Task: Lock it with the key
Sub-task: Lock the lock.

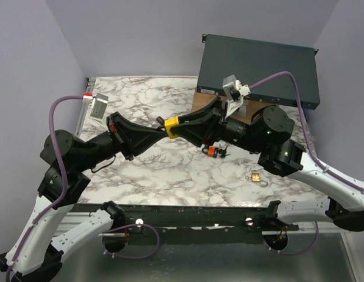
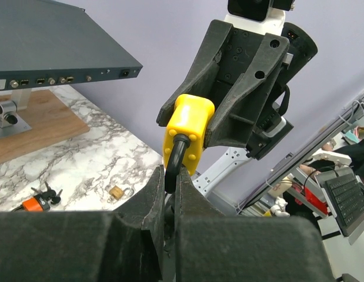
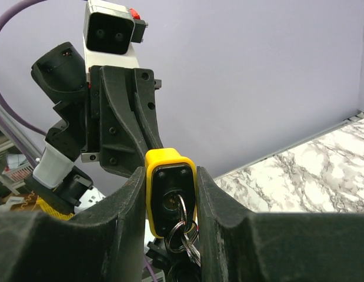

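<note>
A yellow padlock [image 1: 172, 127] hangs in the air above the marble table, held between both arms. My left gripper [image 2: 169, 179] is shut on its black shackle [image 2: 176, 154], with the yellow body [image 2: 189, 126] just beyond the fingertips. From the opposite side my right gripper [image 3: 169, 174] is shut on the sides of the padlock body [image 3: 168, 176]. The key [image 3: 181, 204] sits in the keyhole on the black face, and its rings [image 3: 186, 231] dangle below. In the top view the left gripper [image 1: 160, 127] and right gripper [image 1: 183, 127] meet at the lock.
An orange lock with a bunch of keys [image 1: 213, 151] lies on the table under the right arm. A small brass padlock [image 1: 256, 175] lies at the right front. A dark rack unit [image 1: 258, 64] stands on a metal mount above a wooden board [image 1: 200, 101] at the back right.
</note>
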Controlling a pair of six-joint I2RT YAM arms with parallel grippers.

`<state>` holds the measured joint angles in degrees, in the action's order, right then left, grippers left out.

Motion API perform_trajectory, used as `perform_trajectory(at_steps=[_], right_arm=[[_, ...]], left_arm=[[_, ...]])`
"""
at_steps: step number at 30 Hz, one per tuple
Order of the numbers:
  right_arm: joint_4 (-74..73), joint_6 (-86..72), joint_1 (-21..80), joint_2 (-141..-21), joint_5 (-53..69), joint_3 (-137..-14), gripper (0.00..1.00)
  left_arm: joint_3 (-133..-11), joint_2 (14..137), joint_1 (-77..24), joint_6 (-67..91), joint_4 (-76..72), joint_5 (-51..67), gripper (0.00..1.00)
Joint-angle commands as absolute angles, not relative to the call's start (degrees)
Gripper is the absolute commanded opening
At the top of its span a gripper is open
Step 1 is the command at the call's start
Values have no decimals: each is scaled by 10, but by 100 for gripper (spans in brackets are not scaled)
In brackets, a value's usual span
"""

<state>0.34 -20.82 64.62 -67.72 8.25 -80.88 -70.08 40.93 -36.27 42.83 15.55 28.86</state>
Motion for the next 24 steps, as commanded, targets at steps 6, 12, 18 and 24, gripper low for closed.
perform_trajectory(at_steps=[6, 12, 18, 24], right_arm=[[-47, -208, 703, -764, 127, -763, 1], [-51, -208, 706, -762, 116, -759, 1], [-53, -191, 706, -726, 90, -765, 22], [-59, -174, 706, -696, 83, -775, 47]], left_arm=[[-719, 468, -402, 446, 100, 373, 0], [-724, 472, -403, 444, 97, 370, 0], [-697, 423, -403, 408, 103, 313, 0], [-694, 386, -403, 390, 104, 288, 0]])
